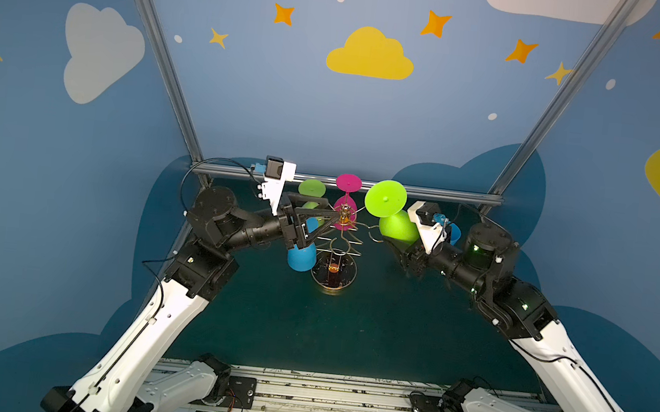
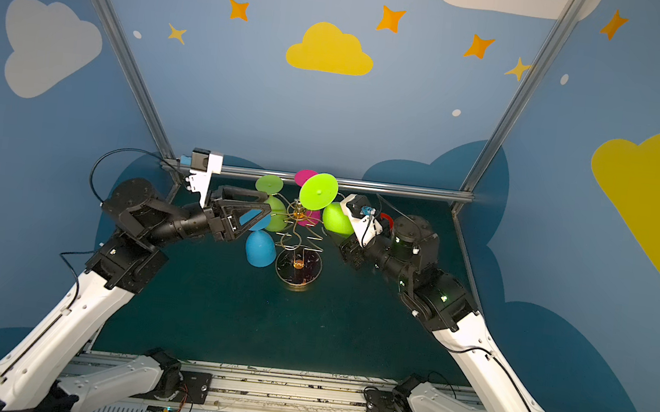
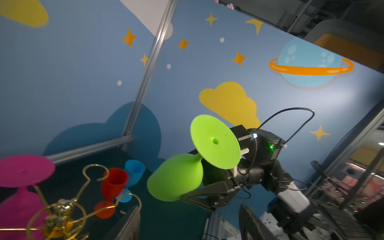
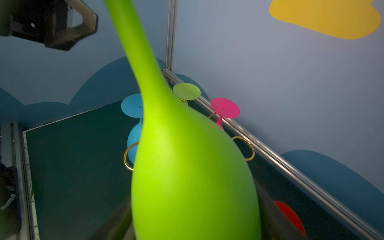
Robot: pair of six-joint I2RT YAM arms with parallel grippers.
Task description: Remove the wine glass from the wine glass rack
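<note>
Right gripper (image 1: 397,244) is clamping the matte lime wine glass (image 1: 398,227) by its bulbous bowl, tilted right of centre in both top views, beside the thin gold-wire wine glass rack (image 1: 337,243) at centre, where the left gripper (image 1: 324,224) is gaping wide. Left wrist view is showing black fingers (image 3: 209,192) cradling that bowl at lower centre. Right wrist view is filling with its smooth green curve.

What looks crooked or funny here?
The lime green wine glass leans sideways in the right gripper, off the wine glass rack, with its foot tipped up. The pink wine glass hangs straight upside down on the rack. Nothing looks broken or spilled.
</note>
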